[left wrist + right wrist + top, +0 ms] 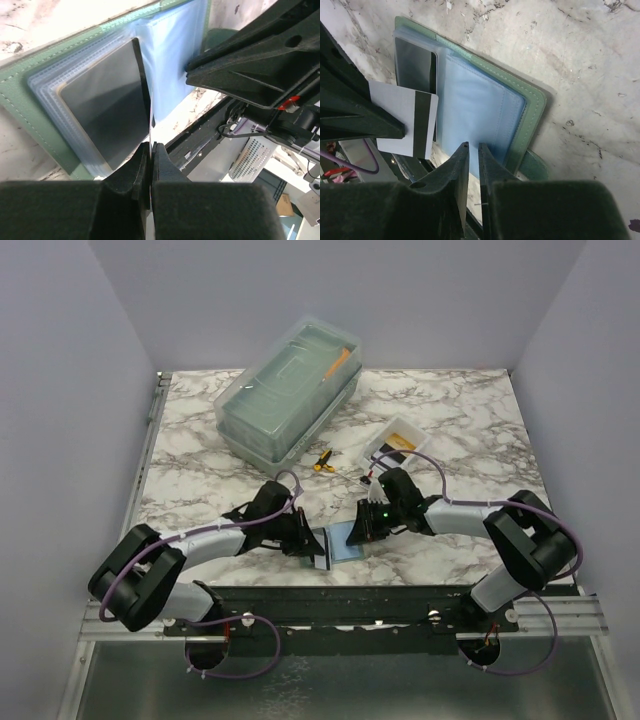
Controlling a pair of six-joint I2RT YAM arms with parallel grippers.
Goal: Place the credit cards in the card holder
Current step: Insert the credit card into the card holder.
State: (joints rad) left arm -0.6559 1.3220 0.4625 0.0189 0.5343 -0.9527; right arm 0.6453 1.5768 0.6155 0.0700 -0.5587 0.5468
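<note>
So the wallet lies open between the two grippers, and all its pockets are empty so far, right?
Not quite. The wallet does lie open between the left gripper and the right gripper, but its pockets are not all empty: the left wrist view shows a dark card already inside one.

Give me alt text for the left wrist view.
The left pincer is shut on a thin card seen edge-on, held at the open green card holder lying on the marble table. A dark card sits in one of its clear pockets, and the right arm fills the upper right.
</note>
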